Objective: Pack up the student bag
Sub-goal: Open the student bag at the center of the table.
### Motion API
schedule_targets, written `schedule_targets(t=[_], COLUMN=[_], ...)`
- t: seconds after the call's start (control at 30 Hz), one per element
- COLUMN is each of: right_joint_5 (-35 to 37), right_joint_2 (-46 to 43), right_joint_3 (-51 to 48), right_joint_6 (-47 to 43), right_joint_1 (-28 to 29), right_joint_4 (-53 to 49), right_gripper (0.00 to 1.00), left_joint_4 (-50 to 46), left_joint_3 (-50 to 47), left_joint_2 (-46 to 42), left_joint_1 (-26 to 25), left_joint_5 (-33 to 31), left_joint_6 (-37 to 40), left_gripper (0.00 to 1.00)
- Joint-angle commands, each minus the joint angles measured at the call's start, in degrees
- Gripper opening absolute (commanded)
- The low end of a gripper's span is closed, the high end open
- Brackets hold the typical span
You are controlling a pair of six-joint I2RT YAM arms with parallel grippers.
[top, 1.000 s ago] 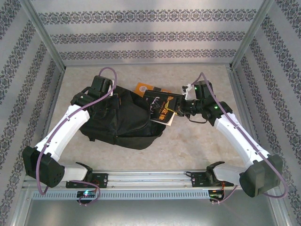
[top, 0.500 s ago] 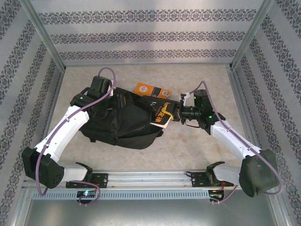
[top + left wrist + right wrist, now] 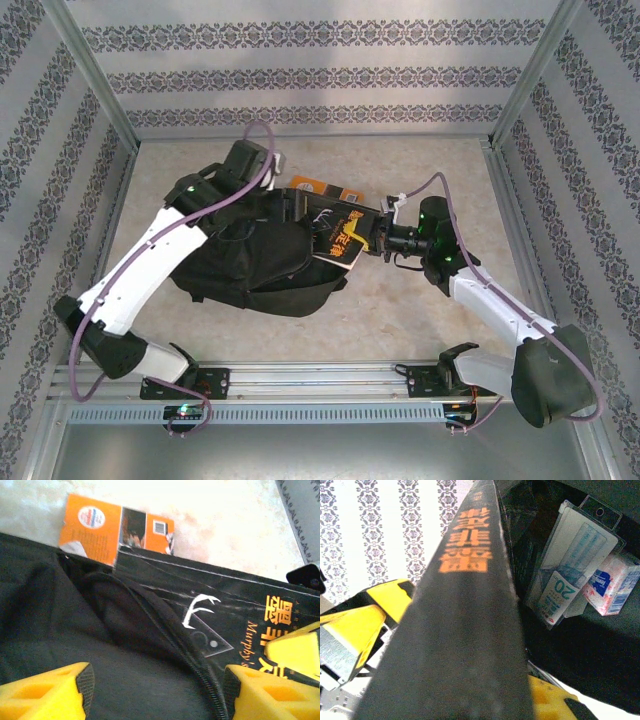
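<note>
One black student bag (image 3: 250, 268), slumped, unzipped; left pincer (image 3: 157, 685) gapes empty, right pincer (image 3: 372, 238) clamps black book (image 3: 470, 620).

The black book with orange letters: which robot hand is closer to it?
Right. The right gripper is clamped on the black book at the student bag's opening. The left gripper hangs open above the bag, close beside the book.
</note>
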Motion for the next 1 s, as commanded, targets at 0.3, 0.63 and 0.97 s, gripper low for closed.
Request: schedule_targets(t=[0.3, 0.63, 0.97], right_joint_5=[-1.85, -0.41, 10.86], right_joint_2=[-2.91, -5.25, -9.46], right_joint_3=[0.17, 0.42, 5.05], right_joint_6=[-2.97, -7.36, -25.28], right_joint_1=[1.11, -0.01, 0.16], right_joint_4=[6.24, -1.18, -30.90], right_gripper=[0.00, 0.00, 0.00], left_joint_4=[-24.43, -28.84, -35.14], left_joint_3=[22.39, 28.39, 38.67], left_joint_2=[20.06, 23.44, 18.90], left_joint_1=[-6.92, -7.11, -7.11], left_joint_5=[-8.08, -9.33, -13.09], left_joint_6=[-9.36, -8.14, -3.79], left_gripper=[0.71, 0.22, 0.00])
